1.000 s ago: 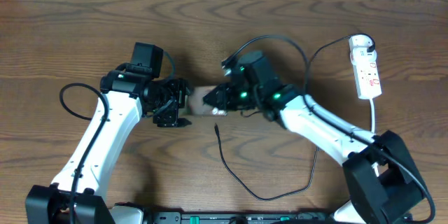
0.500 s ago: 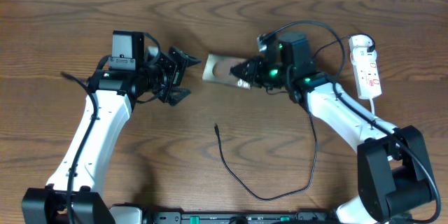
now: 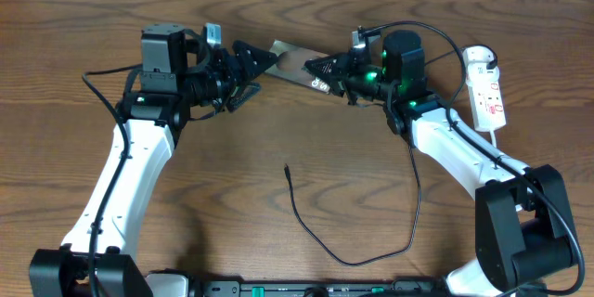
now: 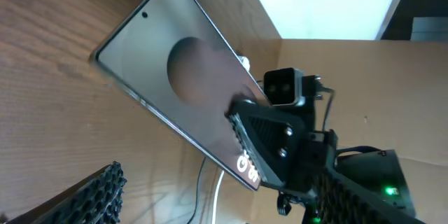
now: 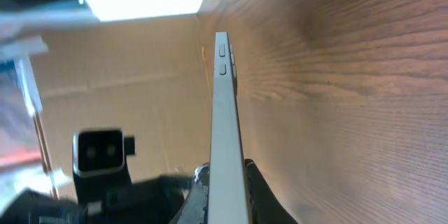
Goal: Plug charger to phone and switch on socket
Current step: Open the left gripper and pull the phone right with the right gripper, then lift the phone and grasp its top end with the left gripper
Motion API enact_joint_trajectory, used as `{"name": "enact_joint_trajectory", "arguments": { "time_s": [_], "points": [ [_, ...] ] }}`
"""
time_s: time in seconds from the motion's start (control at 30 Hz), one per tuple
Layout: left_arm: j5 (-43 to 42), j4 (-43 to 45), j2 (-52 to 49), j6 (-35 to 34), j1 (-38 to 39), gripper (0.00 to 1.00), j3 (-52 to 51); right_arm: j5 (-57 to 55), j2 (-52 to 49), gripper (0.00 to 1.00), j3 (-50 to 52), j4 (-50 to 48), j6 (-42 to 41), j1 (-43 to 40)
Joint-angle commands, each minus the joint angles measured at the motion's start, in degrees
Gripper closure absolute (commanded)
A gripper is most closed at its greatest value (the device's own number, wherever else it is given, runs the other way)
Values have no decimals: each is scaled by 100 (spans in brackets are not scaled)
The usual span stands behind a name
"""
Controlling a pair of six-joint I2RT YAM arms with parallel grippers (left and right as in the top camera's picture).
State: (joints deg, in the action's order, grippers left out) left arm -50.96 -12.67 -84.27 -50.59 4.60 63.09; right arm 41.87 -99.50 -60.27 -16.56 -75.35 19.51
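The phone [image 3: 290, 61] is a flat silver-grey slab with a glossy screen, held tilted off the table. My right gripper [image 3: 323, 74] is shut on its right end. In the right wrist view the phone [image 5: 226, 112] shows edge-on between my fingers [image 5: 225, 196]. In the left wrist view its screen [image 4: 168, 77] faces me with white lettering at the gripped end. My left gripper [image 3: 252, 70] is open and empty just left of the phone, its fingers [image 4: 224, 213] spread wide. The charger tip [image 3: 287, 169] lies on the table, its black cable [image 3: 353, 262] looping right. The socket [image 3: 486, 88] lies at far right.
The black cable runs up from its loop past my right arm toward the top end of the socket. A white cord [image 3: 495, 158] trails down from the socket beside my right arm's base. The wooden table [image 3: 74, 19] extends left and far.
My right gripper has carried the phone toward the table's far side and tilted it up. My left gripper has followed in the same direction and stays open. The charger has not moved.
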Motion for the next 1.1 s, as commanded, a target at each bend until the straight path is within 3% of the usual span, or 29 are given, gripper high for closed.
{"name": "enact_joint_trajectory", "arguments": {
  "time_s": [0.0, 0.2, 0.3, 0.5, 0.63, 0.9, 1.07],
  "points": [
    [-98, 118, 81, -144, -72, 16, 61, -538, 17, 99, -111, -79, -824, -42],
    [-109, 817, 81, -1161, -302, 16, -264, -940, 17, 99, -111, -918, -1338, -39],
    [-107, 1578, 81, -1888, -402, 16, -437, -986, 17, 99, -111, -1644, -1340, -28],
    [35, 2892, 79, -2695, -407, 16, -455, -1008, 17, 99, -111, -1733, -1971, -28],
    [173, 3104, 79, -3150, -407, 15, -455, -1067, 17, 99, -111, -1742, -2531, 35],
    [367, 3250, 66, -3294, -407, 14, -455, -1154, 17, 99, -111, -2142, -3556, 345],
    [361, 3246, 33, -3311, -404, 14, -455, -1156, 17, 99, -111, -2159, -3556, 575]
  ]
}}
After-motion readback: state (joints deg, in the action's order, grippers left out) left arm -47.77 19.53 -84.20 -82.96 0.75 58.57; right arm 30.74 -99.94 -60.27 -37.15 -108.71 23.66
